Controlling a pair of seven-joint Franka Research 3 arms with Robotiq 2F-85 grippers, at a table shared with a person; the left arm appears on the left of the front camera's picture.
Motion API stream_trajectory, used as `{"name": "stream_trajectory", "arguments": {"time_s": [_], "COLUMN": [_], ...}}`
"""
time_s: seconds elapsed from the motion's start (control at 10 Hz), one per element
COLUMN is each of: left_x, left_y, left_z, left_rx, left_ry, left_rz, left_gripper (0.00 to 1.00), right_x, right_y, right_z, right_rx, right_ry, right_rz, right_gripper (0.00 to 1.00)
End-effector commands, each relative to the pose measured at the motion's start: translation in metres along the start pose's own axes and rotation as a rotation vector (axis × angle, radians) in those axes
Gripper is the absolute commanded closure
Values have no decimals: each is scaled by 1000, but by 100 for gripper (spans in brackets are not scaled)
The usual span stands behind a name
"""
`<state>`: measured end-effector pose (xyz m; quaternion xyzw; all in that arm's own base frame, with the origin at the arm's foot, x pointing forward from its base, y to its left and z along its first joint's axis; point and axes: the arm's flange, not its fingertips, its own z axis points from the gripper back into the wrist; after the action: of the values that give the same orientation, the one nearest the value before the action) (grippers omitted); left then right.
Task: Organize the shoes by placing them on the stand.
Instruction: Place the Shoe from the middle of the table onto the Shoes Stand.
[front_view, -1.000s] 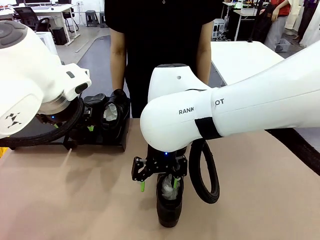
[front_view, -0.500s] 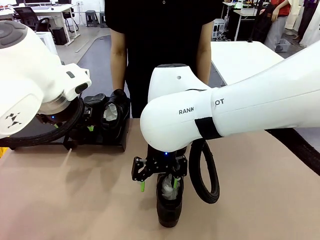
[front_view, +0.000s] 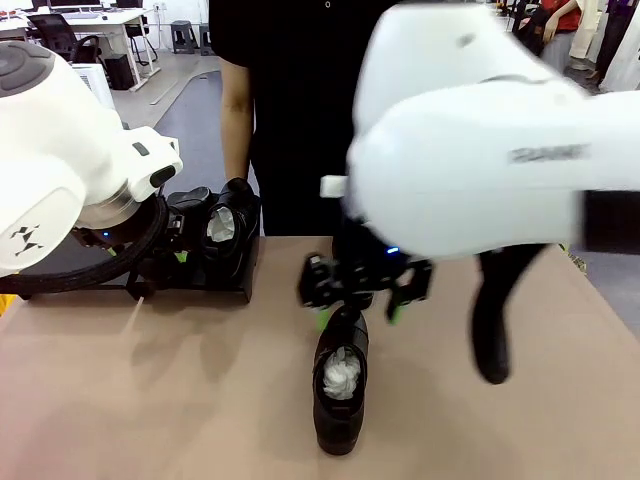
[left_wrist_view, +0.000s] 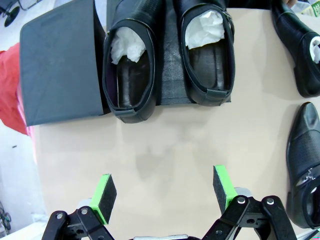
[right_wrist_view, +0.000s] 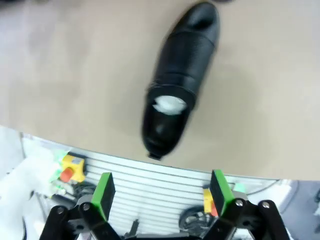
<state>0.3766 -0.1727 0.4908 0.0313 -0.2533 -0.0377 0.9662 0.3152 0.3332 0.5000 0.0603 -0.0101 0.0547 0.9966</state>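
Note:
Two glossy black shoes, stuffed with white paper, sit side by side on the stand (left_wrist_view: 60, 65): one (left_wrist_view: 131, 65) on the left, one (left_wrist_view: 207, 55) on the right. My left gripper (left_wrist_view: 164, 192) hovers open just in front of them over bare table, holding nothing; it is also seen beside the stand (front_view: 183, 245). Another shoe (front_view: 340, 385) stands on the table near the front edge. My right gripper (front_view: 358, 316) hangs open above that shoe's far end, clear of it. From the right wrist the same shoe (right_wrist_view: 182, 75) lies well beyond the open right gripper (right_wrist_view: 162, 192).
One more black shoe lies on the table to one side of the stand, farther back than the one (left_wrist_view: 302, 160) near the front edge. A person in black (front_view: 320, 100) stands at the far edge behind the stand. An emergency-stop box (right_wrist_view: 67, 170) sits past the table's near edge.
My right arm has risen and swung back toward the far side, off the shoe, which stays on the table. The left arm has not moved.

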Motion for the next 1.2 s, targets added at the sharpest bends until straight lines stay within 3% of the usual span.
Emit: {"name": "stream_trajectory", "arguments": {"time_s": [0.0,0.2,0.6,0.7,0.9,1.1], "left_x": [2,2,-5,-9,-22,-26], "left_y": [2,2,-11,-31,-77,-99], "left_z": [1,1,5,13,30,27], "left_rx": [0,0,-9,-65,-148,-160], "left_ry": [6,6,7,44,143,251], "left_rz": [-12,-12,-3,34,22,47], "left_gripper": [0,0,0,0,0,0], "right_x": [-7,-26,-56,-43,-43,-43], "right_y": [-72,-139,-218,-197,-197,-197], "right_z": [2,-1,-9,-7,-7,-7], "right_rx": [-8,-2,128,34,34,34], "right_ry": [15,40,-8,27,27,27], "right_rz": [-72,-235,-419,-339,-339,-339], "right_gripper": [0,0,0,0,0,0]}}
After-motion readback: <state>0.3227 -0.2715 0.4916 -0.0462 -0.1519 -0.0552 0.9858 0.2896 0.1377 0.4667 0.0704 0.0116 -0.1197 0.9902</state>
